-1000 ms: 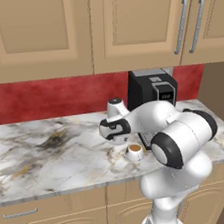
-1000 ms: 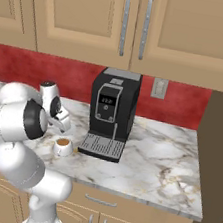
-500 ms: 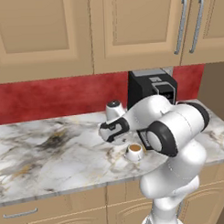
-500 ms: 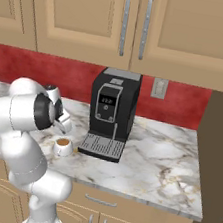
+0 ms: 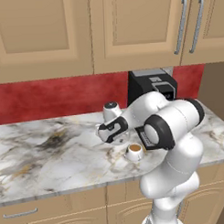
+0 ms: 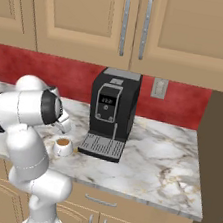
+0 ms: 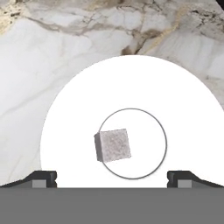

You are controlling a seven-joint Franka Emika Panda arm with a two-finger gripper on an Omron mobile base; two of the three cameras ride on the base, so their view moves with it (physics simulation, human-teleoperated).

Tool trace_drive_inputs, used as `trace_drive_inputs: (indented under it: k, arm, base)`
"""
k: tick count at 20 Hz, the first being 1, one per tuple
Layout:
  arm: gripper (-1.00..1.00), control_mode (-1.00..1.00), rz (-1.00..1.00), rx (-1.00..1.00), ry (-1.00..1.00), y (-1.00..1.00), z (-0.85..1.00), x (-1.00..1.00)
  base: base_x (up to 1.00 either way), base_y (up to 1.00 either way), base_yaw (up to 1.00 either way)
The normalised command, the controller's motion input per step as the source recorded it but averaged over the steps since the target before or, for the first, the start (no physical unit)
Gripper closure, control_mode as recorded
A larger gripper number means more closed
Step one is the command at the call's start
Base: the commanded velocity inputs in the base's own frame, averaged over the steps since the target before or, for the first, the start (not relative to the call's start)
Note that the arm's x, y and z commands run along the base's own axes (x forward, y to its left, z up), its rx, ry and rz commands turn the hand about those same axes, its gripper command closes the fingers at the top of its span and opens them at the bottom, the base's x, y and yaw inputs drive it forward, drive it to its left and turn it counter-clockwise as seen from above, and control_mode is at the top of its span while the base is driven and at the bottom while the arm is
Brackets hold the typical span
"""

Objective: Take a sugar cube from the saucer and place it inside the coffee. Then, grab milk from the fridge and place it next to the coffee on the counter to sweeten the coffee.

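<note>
From the left base view I see my white arm folded down over the white-grey marble desk (image 5: 51,152), with the hand (image 5: 112,130) hanging low just at 10 o'clock of the small white cup of brown coffee (image 5: 134,151). The tall black coffee machine (image 5: 152,87) stands behind the arm at the red back wall. I cannot tell how the fingers stand from here.

From the right base view the same cup (image 6: 63,146) sits on the desk just at 9 o'clock of the machine's grey drip tray (image 6: 99,146), and my arm's upper link hides part of the hand and whatever lies under it.

In the hand view I look straight down on the small round flat white saucer (image 7: 78,109), which lies on the marble. The tiny whitish-grey sugar cube (image 7: 113,145) rests inside the saucer's inner ring, a little toward 8 o'clock of its centre and turned slightly askew. My two dark fingers (image 7: 41,178) are spread wide, one at each side of the bottom edge, with the cube between them and nothing pinched.

I judge I am in the first step, lined up above the cube for the pick. The next move calls for a straight descent, perhaps a small wrist turn to square the fingers to the cube's faces, then a gentle close.
</note>
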Motion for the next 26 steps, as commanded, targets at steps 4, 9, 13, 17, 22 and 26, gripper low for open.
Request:
trace_drive_inputs:
  k: [4,9,13,17,22,26]
  arm:
    - [-1.00,-1.00,-0.01,0.00,0.00,0.00,-0.02,0.13]
    - [-1.00,-1.00,-0.01,0.00,0.00,0.00,-0.03,0.10]
    - [-1.00,-1.00,-0.01,0.00,0.00,0.00,-0.16,0.01]
    - [-1.00,-1.00,0.00,0.00,0.00,0.00,-0.09,0.02]
    - [-1.00,-1.00,0.00,0.00,0.00,0.00,-0.02,0.00]
    - [1.00,-1.00,0.00,0.00,0.00,0.00,-0.10,0.01]
  base:
    - [0.00,0.00,0.00]
    - [0.00,0.00,0.00]
    - [0.00,0.00,0.00]
    - [0.00,0.00,0.00]
    - [0.00,0.00,0.00]
    - [0.00,0.00,0.00]
